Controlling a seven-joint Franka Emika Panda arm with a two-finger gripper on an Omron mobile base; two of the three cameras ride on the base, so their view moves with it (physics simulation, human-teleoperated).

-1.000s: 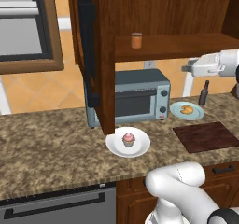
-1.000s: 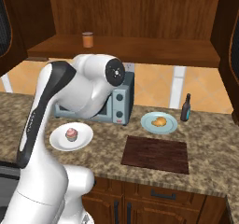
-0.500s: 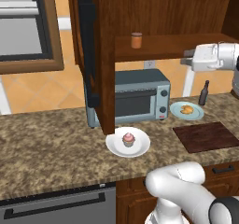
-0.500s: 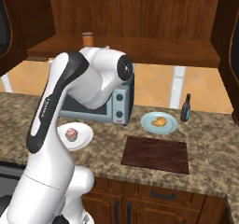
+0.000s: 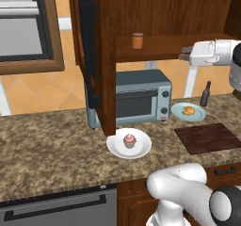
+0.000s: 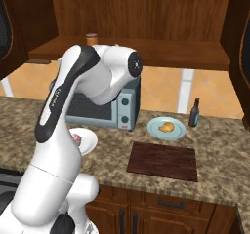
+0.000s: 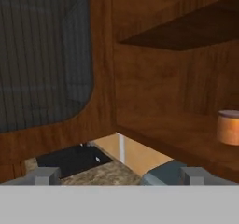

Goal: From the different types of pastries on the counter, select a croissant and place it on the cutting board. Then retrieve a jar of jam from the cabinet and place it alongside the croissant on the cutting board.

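The croissant (image 5: 188,110) (image 6: 167,127) lies on a pale teal plate (image 5: 179,112) on the counter (image 5: 47,149), behind the dark cutting board (image 5: 209,138) (image 6: 163,161), which is bare. The jar of jam (image 5: 137,40) (image 6: 91,38) (image 7: 228,127) stands on the shelf of the cabinet (image 5: 155,13). My gripper (image 5: 185,55) (image 7: 120,176) hovers open at shelf height, well to the right of the jar and pointing toward it, with nothing between its fingers. A pink cupcake (image 5: 130,140) sits on a white plate.
A grey toaster oven (image 5: 136,98) (image 6: 114,111) stands under the shelf. The tall cabinet door (image 5: 92,55) (image 7: 42,55) hangs open at the left. A slim dark bottle (image 5: 205,94) (image 6: 194,112) stands beside the teal plate (image 6: 154,128).
The hand has risen and shifted left, from beside the bottle area up to shelf level toward the jar. Its jaws stayed open. Nothing on the counter moved.
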